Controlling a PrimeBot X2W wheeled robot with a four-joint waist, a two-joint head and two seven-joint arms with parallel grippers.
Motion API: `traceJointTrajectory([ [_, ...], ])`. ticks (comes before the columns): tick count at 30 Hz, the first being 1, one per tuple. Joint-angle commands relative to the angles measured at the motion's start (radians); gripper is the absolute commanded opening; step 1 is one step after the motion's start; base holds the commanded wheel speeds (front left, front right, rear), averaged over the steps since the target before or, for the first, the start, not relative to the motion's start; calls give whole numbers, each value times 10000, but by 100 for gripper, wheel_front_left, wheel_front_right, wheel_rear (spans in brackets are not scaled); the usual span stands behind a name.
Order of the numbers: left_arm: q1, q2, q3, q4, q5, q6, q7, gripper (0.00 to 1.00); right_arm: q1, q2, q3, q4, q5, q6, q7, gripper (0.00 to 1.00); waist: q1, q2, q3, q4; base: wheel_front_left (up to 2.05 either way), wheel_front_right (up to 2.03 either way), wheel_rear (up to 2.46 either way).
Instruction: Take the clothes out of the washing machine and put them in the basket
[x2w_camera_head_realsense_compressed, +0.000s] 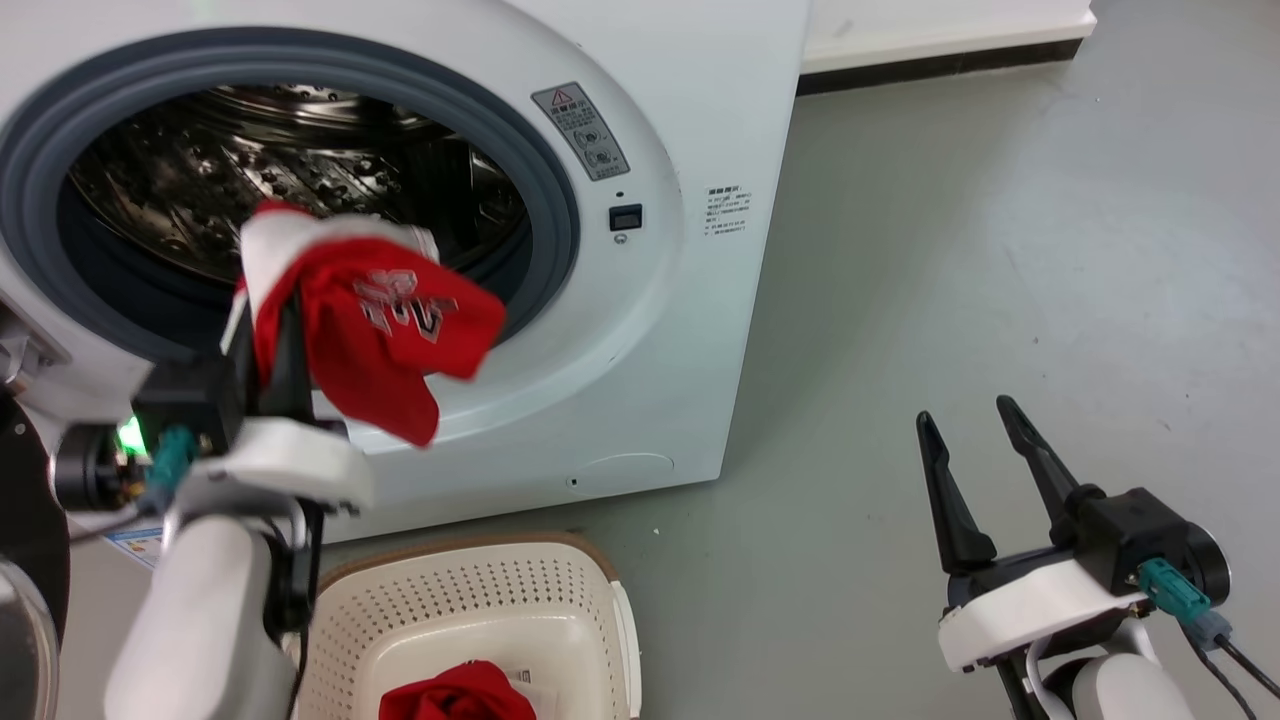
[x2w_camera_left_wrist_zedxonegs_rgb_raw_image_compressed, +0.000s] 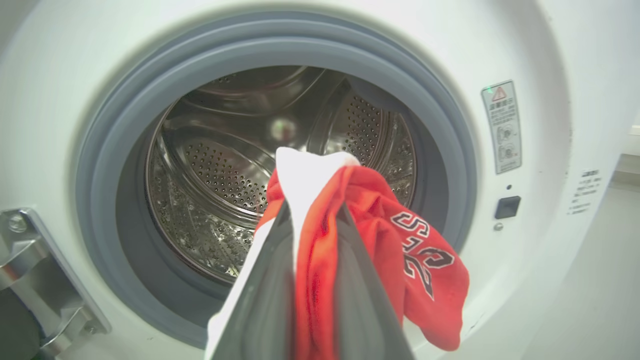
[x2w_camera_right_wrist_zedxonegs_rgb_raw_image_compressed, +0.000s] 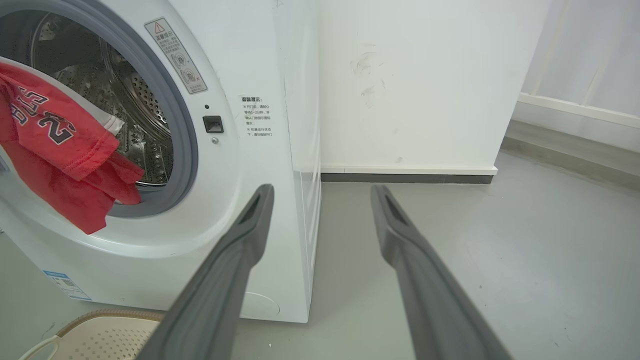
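— Two out of the washing machine (x2w_camera_head_realsense_compressed: 650, 300) now?
— One plain red garment (x2w_camera_head_realsense_compressed: 460, 695) lies in the basket (x2w_camera_head_realsense_compressed: 470, 610), just before the machine. The red-and-white jersey (x2w_camera_head_realsense_compressed: 390, 330) hangs in front of the drum (x2w_camera_left_wrist_zedxonegs_rgb_raw_image_compressed: 215, 175) opening, clamped between the left gripper (x2w_camera_left_wrist_zedxonegs_rgb_raw_image_compressed: 312, 210)'s fingers.
— And the right gripper (x2w_camera_head_realsense_compressed: 962, 408)?
— Fingers spread apart, over the floor (x2w_camera_head_realsense_compressed: 1000, 250), well off to the machine's right.

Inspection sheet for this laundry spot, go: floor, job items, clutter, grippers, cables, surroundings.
Surface: bare grey floor.
Job's things: red and white printed fabric garment hangs before the open white front-loading washing machine; plain red fabric garment lies in the cream perforated plastic basket.
Clutter: nothing seen.
Grippers: left gripper shut on the printed garment; right gripper open, empty.
Cables: teal-plugged cable at the right wrist.
Surroundings: white wall, dark skirting.
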Motion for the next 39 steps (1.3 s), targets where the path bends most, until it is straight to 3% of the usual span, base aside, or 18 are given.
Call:
traceJointTrajectory([
  [1,327,-16,-3,-273,-46,71,41,0,188,14,15,-48,-51,-8,21,100,1,0,-81,15,0,0,0],
  [9,2819,-392,-500,-2266,-274,409,879,0,488,14,-70,-224,-140,-7,163,100,1,0,-412,174,0,0,0],
  [15,3766,-828,-912,-2186,-605,324,1050,0,311,15,27,-460,-124,-7,210,100,1,0,37,253,0,0,0],
  [18,3919,-1029,-1123,-1593,-690,220,870,0,101,14,94,-438,-106,-9,165,100,1,0,373,201,0,0,0],
  [20,3509,-1300,-1174,-337,-869,78,539,0,-281,15,232,-410,13,-7,20,100,1,0,1188,-69,0,0,0],
  [35,1076,-976,-712,4365,-834,-368,-114,0,-1580,17,850,131,883,-7,-648,100,1,0,4207,-1316,0,0,0],
  [39,339,-902,-595,5310,-762,-317,-154,0,-1866,20,1086,280,1087,-7,-804,100,1,0,4860,-1551,0,0,0],
])
